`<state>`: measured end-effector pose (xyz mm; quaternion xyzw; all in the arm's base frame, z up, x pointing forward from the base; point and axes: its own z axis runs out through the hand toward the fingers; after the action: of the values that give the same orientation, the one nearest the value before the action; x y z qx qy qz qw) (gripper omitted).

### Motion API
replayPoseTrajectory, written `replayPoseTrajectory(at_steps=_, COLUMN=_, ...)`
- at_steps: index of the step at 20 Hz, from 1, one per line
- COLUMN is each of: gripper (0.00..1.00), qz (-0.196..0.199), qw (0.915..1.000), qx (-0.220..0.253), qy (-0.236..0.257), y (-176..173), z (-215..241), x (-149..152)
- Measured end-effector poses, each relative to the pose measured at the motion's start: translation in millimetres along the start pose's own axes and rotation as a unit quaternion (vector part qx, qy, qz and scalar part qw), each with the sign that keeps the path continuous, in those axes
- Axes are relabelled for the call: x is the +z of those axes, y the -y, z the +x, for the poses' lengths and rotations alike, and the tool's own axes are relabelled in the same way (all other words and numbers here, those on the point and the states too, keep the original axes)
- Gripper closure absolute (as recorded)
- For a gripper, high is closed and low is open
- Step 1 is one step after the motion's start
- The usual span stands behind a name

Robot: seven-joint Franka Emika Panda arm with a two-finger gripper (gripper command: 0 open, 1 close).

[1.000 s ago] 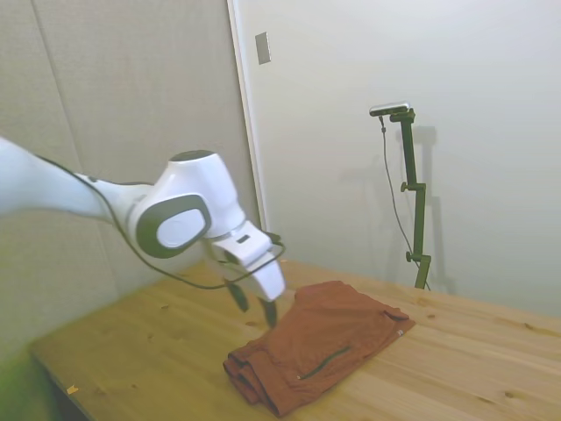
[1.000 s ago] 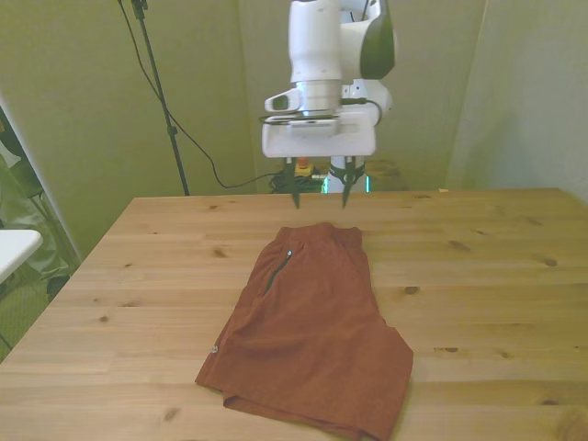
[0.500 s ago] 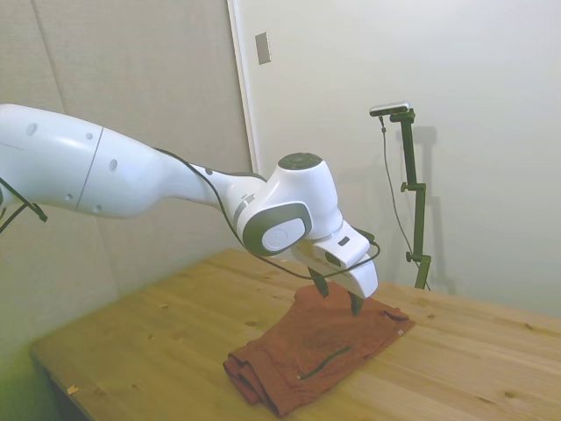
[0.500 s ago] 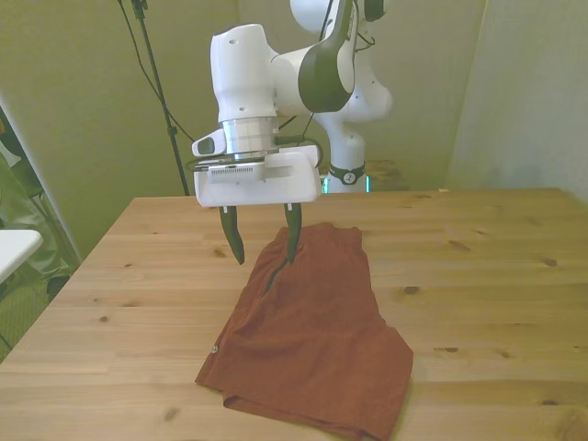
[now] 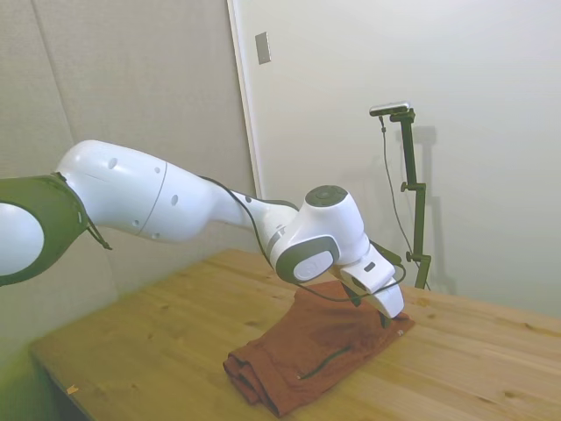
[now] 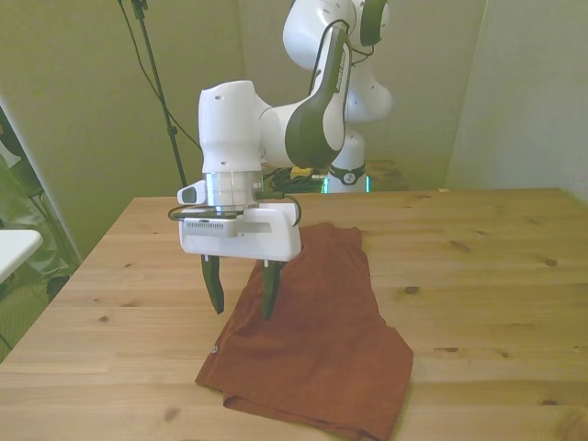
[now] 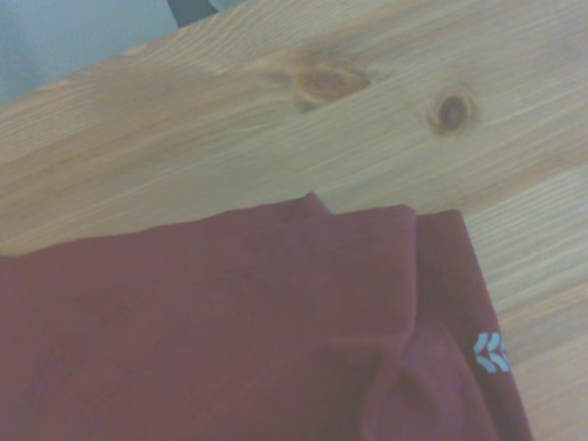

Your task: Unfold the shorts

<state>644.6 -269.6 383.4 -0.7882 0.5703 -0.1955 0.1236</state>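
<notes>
The rust-red shorts [image 6: 322, 340] lie folded flat on the wooden table [image 6: 487, 276], with the hem end toward the front. In the side view the shorts [image 5: 307, 346] show a dark pocket zip line [image 5: 325, 360]. My gripper [image 6: 241, 292] is open and hangs just above the shorts' edge on the front view's left. One finger is over the fabric and the other over bare wood. In the side view the gripper [image 5: 370, 310] is over the shorts' far corner. The wrist view shows the shorts' [image 7: 230, 331] layered corner with a small pale logo [image 7: 491, 352].
Bare table wood [image 7: 276, 119] surrounds the shorts on all sides. A white object [image 6: 11, 248] stands off the table at the front view's left. Walls stand close behind the table [image 5: 158, 351] in the side view.
The arm has reached out from the table's far edge along the shorts toward their hem end and has come down lower. The fingers have stayed open, and the shorts have not moved.
</notes>
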Motion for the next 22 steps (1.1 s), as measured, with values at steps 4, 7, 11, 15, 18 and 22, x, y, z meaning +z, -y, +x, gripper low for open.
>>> replayPoseTrajectory(at_steps=4, gripper=0.0, qz=0.001, qw=0.9999, qx=0.012, qy=-0.003, y=11, z=4, x=17)
replayPoseTrajectory(at_steps=7, gripper=1.0, qz=0.001, qw=0.9998, qx=0.018, qy=-0.005, y=15, z=11, x=27)
replayPoseTrajectory(at_steps=11, gripper=1.0, qz=0.0, qw=0.9997, qx=0.025, qy=-0.006, y=19, z=18, x=39)
replayPoseTrajectory(at_steps=15, gripper=1.0, qz=-0.003, qw=0.9996, qx=0.027, qy=0.0, y=22, z=20, x=45)
replayPoseTrajectory(at_steps=18, gripper=1.0, qz=-0.005, qw=0.9997, qx=0.026, qy=0.003, y=24, z=20, x=46)
replayPoseTrajectory(at_steps=22, gripper=1.0, qz=-0.007, qw=0.9996, qx=0.026, qy=0.006, y=22, z=20, x=50)
